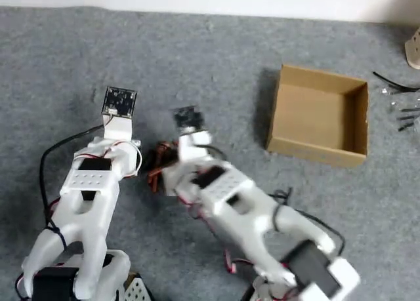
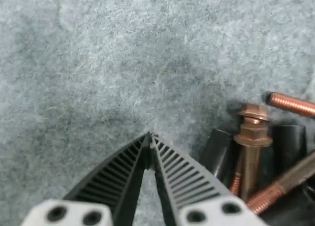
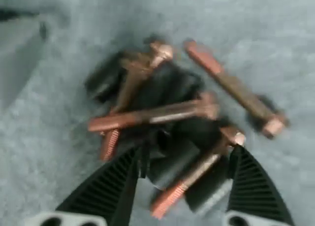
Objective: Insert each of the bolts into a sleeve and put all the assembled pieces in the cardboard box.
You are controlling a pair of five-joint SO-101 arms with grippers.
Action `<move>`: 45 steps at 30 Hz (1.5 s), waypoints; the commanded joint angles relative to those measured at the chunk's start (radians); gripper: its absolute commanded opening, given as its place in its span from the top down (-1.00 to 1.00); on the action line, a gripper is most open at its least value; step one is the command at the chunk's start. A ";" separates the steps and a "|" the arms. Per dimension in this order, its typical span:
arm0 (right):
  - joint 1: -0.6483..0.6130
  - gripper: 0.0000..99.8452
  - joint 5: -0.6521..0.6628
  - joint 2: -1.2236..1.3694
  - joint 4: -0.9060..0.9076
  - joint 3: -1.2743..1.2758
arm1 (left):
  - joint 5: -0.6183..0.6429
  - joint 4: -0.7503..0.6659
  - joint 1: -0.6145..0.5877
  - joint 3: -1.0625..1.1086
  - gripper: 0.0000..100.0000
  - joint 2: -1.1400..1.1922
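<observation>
A heap of copper bolts (image 3: 157,113) and black sleeves (image 3: 172,154) lies on the grey carpet, between the two arms in the high view (image 1: 157,164). My right gripper (image 3: 189,154) hangs just over the heap, open, its fingers either side of a sleeve and a bolt (image 3: 197,172). My left gripper (image 2: 150,140) is shut, its tips meeting over bare carpet beside the heap; a bolt (image 2: 251,152) and sleeves (image 2: 219,154) lie close by. The cardboard box (image 1: 321,114) stands open and empty at the right of the table.
Thin black parts (image 1: 400,107) lie scattered past the box at the far right edge. A pale object (image 1: 413,48) shows at the upper right corner. Open carpet stretches across the back and left of the table.
</observation>
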 commanded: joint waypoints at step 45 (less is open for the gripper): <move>0.200 0.52 -0.006 -0.120 0.493 -0.179 | 0.054 -0.023 -0.051 -0.019 0.99 -0.007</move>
